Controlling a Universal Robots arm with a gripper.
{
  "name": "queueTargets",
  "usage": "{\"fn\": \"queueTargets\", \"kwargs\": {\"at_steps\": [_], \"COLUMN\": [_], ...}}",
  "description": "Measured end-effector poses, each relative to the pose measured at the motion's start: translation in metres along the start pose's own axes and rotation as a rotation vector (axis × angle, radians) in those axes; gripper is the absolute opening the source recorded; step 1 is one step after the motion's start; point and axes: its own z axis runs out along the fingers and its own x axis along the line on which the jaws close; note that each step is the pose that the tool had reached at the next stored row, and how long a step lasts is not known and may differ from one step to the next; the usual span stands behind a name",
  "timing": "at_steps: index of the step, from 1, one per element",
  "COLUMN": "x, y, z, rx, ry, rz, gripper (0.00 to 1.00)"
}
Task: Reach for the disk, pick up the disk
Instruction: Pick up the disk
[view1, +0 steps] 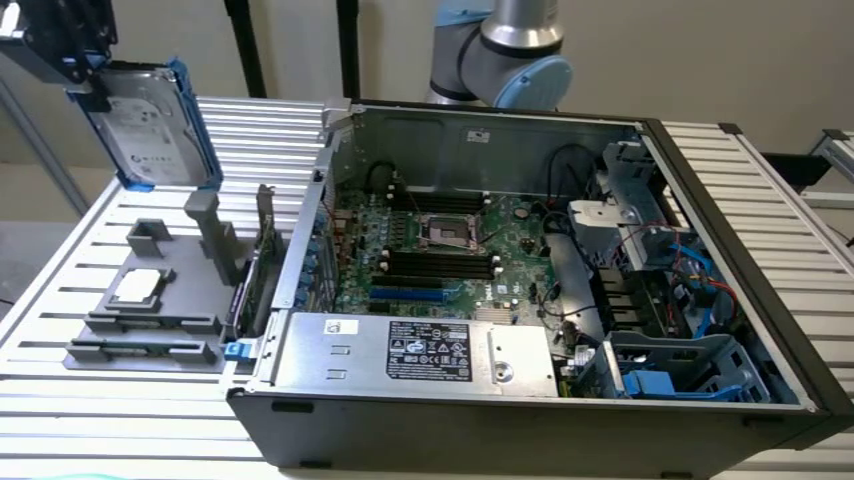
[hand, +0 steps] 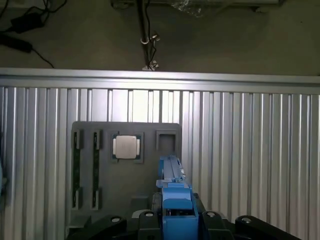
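Observation:
The disk (view1: 147, 125) hangs upright in the air above the far corner of the slatted table, on the exterior view's left. Its white label faces the camera and its blue bracket runs along its edges. My gripper (view1: 87, 72) is shut on the disk's upper end. In the wrist view the disk (hand: 172, 195) appears edge-on as a blue strip, clamped between my black fingers (hand: 146, 220), with my gripper (hand: 176, 222) well above the grey holder.
A grey holder (view1: 147, 315) lies on the slatted table (view1: 80, 420) under the disk, with a small square silver chip (view1: 140, 287) in one pocket. An open computer case (view1: 534, 270) with a silver box (view1: 414, 350) stands beside it.

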Motion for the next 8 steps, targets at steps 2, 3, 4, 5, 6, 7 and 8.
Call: {"fn": "queueTargets", "kwargs": {"at_steps": [2,3,4,5,6,7,8], "x": [0.001,0.001,0.002,0.002,0.003,0.003,0.004], "y": [-0.0071,-0.0109,-0.0147,-0.0186,-0.0227,-0.0268,-0.031], "z": [-0.009,-0.0137,-0.0183,-0.0228,-0.0273,-0.0319,-0.0364], "rx": [-0.0007,-0.001,-0.0017,-0.002,-0.0025,-0.0034,-0.0043], "ry": [-0.0004,-0.0005,-0.0005,-0.0007,-0.0009,-0.001,-0.0013], "rz": [0.0,0.0,-0.001,-0.001,-0.001,-0.001,-0.001], "gripper": [0.33,0.33,0.33,0.33,0.33,0.33,0.33]}}
